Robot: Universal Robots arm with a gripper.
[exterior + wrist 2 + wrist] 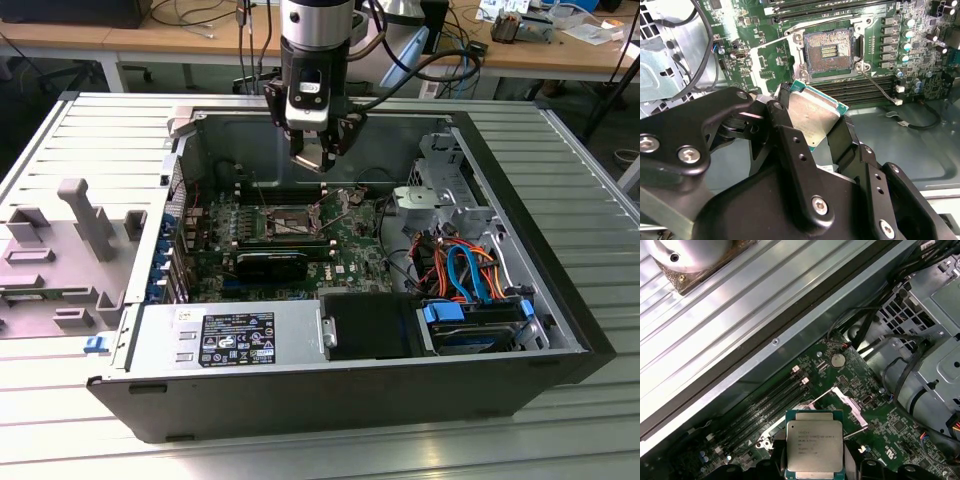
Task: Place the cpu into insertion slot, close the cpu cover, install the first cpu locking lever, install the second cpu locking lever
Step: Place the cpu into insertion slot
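The cpu [814, 445] is clamped by its opposite edges between the black fingers [785, 125] of the gripper [322, 152], with its dull silver top facing the first wrist camera and a green rim showing around it. In the second wrist view it sits tilted in the claw, above the insertion slot [829, 52] and clearly apart from it. The slot lies bare, its dark pin field open inside the silver rim. In the first wrist view the cpu cover [842, 402] appears swung up off the slot, beside it. The long black memory slots [860, 92] run just beside the slot. In the exterior view the gripper hangs inside the open computer case [300, 400], over the slot. The silver power supply box [230, 335] lies well apart from the slot, at the near wall of the case.
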